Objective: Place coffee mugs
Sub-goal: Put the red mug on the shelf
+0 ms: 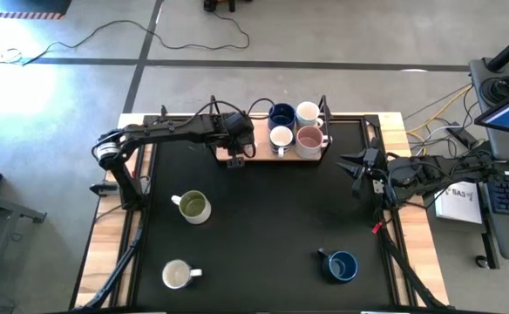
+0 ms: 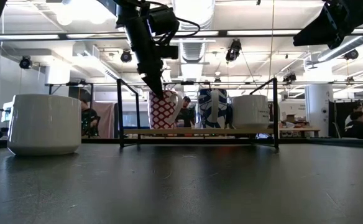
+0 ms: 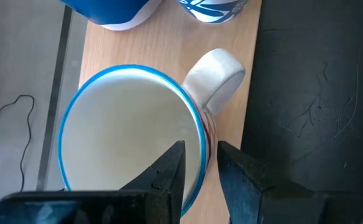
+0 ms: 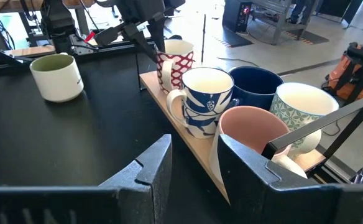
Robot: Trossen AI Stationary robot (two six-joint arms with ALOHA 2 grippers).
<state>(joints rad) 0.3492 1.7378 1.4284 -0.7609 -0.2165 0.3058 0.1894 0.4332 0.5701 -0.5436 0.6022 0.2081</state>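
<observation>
L tool open around a rim; R tool raised, prob. open.

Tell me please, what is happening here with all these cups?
The left pincer is open around the rim of a red-patterned mug, which stands on the wooden board beside four other mugs. The right pincer waits open at the table's right edge. An olive-green mug, a white mug and a blue mug are on the black mat.

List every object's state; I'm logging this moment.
Red-patterned mug: upright
Blue-patterned mug: upright
Navy board mug: upright
Teal-patterned mug: upright
Pink mug: upright
Olive mug: upright
White mug: upright
Navy table mug: upright
Left gripper: open around red-patterned mug's rim
Right gripper: open
</observation>
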